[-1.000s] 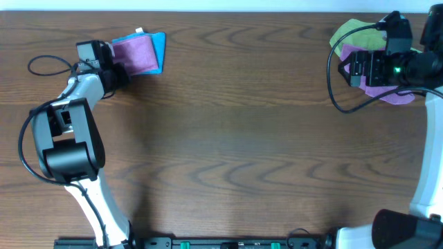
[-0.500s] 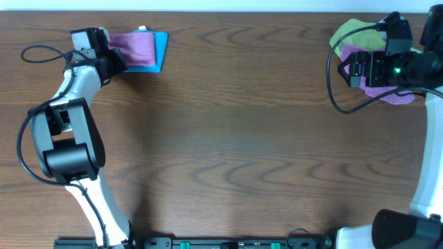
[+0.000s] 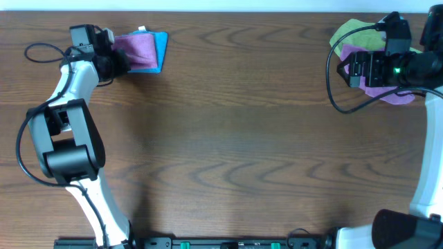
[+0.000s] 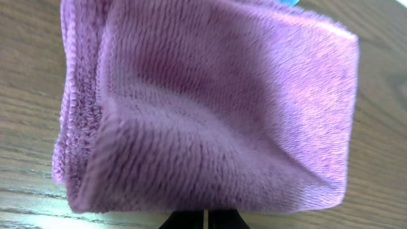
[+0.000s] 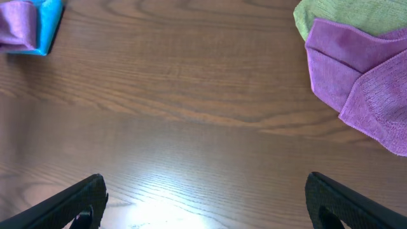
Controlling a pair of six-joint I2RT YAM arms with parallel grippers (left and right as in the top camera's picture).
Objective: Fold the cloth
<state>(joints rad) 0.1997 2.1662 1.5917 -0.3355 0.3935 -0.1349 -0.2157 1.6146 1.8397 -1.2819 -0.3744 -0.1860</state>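
A folded purple cloth (image 3: pixel 136 50) lies on a folded blue cloth (image 3: pixel 160 50) at the table's far left. It fills the left wrist view (image 4: pixel 210 102). My left gripper (image 3: pixel 115 61) is at the cloth's left edge. Its fingers (image 4: pixel 205 219) are pressed together and their tips are hidden under the cloth's near edge, so it looks shut on that edge. My right gripper (image 5: pixel 203 203) is open and empty over bare wood, next to a crumpled purple cloth (image 5: pixel 362 70) lying on a green cloth (image 5: pixel 350 16) at the far right (image 3: pixel 387 93).
The dark wooden table (image 3: pixel 235 138) runs between the two piles. The right arm's camera body and black cable (image 3: pixel 339 90) hang over the far right pile. The left arm's cable (image 3: pixel 41 52) loops at the far left edge.
My left gripper swung toward the table's far edge at the cloth's left side. The purple and blue stack turned slightly and shifted a little farther away. The right arm has not moved.
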